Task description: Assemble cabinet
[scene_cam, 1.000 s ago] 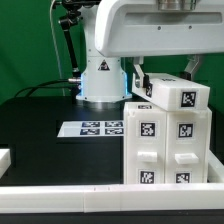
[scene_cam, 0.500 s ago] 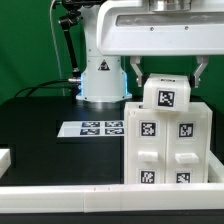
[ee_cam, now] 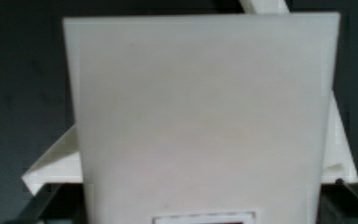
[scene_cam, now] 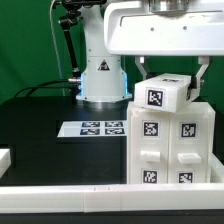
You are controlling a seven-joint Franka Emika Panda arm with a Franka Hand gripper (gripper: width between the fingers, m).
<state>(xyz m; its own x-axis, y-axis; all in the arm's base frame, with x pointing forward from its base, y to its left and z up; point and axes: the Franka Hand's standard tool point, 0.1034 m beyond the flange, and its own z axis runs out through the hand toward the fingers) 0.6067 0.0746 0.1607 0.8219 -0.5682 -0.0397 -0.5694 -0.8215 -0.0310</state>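
Observation:
The cabinet [scene_cam: 170,150] is a large white box standing at the exterior view's right, with marker tags on its front blocks. My gripper [scene_cam: 168,78] hangs just above it and is shut on a small white block [scene_cam: 166,98] with marker tags. The block is tilted and sits at the cabinet's top edge; I cannot tell whether they touch. In the wrist view the white block [ee_cam: 194,110] fills almost the whole picture, with the dark fingertips [ee_cam: 34,205] at its sides and the cabinet's white edge [ee_cam: 51,165] showing behind it.
The marker board [scene_cam: 97,129] lies flat on the black table to the cabinet's left. The arm's base [scene_cam: 100,80] stands behind it. A small white part [scene_cam: 4,158] lies at the far left edge. A white rail [scene_cam: 90,196] runs along the front.
The held block has turned: one second ago it lay wide toward the right, then faced the camera squarely, and now it is tilted. The gripper has shifted slightly right above the cabinet.

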